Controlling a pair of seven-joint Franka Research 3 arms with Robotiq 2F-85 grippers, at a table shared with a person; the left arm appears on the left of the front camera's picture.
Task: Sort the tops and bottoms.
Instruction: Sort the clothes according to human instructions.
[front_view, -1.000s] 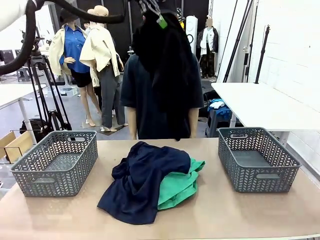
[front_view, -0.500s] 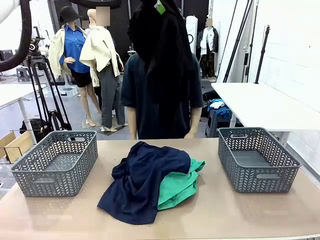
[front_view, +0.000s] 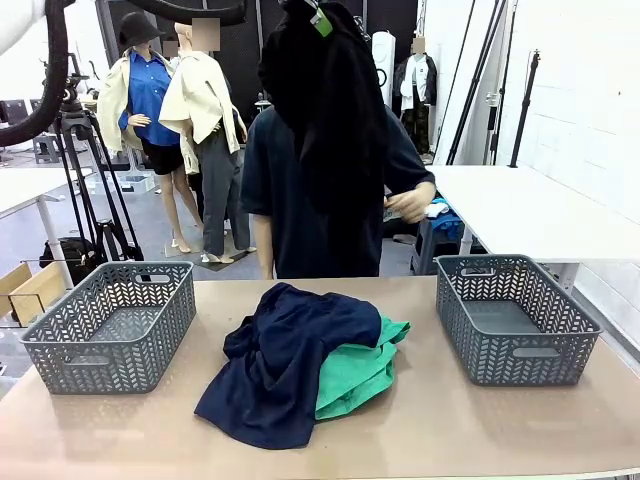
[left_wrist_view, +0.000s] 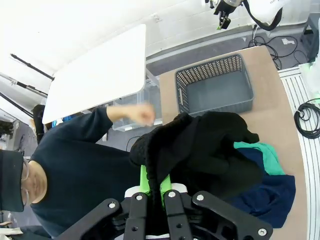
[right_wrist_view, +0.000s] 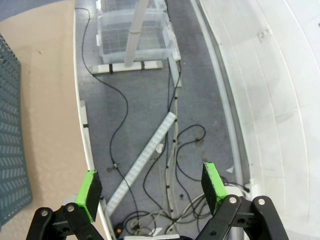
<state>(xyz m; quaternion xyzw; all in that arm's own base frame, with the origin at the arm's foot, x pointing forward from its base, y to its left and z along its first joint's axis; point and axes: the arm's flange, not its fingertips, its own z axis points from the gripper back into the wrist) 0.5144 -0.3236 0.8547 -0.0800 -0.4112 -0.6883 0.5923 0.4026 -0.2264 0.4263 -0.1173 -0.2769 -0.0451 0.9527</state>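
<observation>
Hanging black garment (front_view: 325, 120), pinched by left jaws, screens person (front_view: 265, 190); right jaws spread; baskets (front_view: 110, 350) flank clothes pile (front_view: 290, 370).

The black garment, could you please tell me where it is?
Front view, top centre: the black garment hangs from the left gripper, in front of the person, above the clothes pile on the table.

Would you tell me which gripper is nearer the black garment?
Left: the left gripper is shut on the black garment, held high; the right gripper hangs open over the floor.
</observation>
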